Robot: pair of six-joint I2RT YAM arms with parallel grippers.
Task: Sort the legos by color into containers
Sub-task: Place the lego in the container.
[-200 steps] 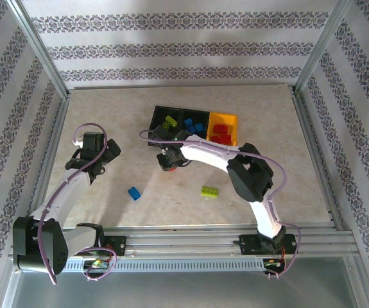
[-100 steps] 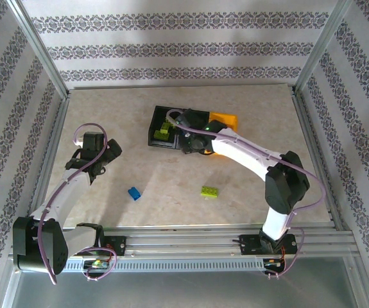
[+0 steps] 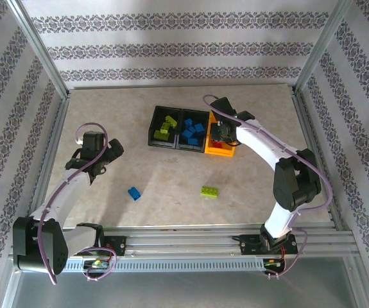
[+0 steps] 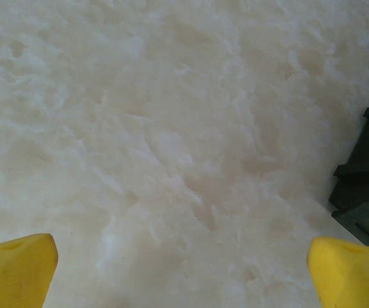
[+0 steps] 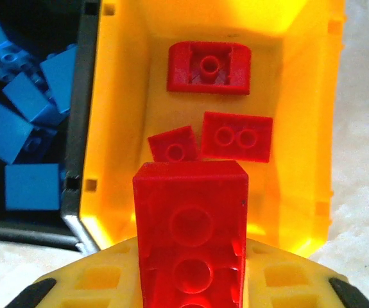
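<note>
While my right pincer (image 5: 190, 285) pinches a red brick (image 5: 190, 218) by its side walls over the yellow bin (image 5: 300, 102), rightmost of the row, I judge it light, rigid and slick, best squeezed on flat faces; my left pincer (image 4: 184, 269) hangs spread above the table (image 4: 171, 128).

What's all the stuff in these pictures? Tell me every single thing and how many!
Black plastic bins: two, black, joined side by side at the far middle of the table.
Yellow-orange plastic bin: one, joined to their right end.
Lime green studded bricks: a few in the left black bin; one loose on the table.
Blue studded bricks: several in the middle bin; one loose on the table.
Red studded bricks: three in the yellow-orange bin; one more red brick held above it.
Marbled beige table: one.
Left gripper: open, over bare table.
Right gripper: shut on that red brick.
</note>
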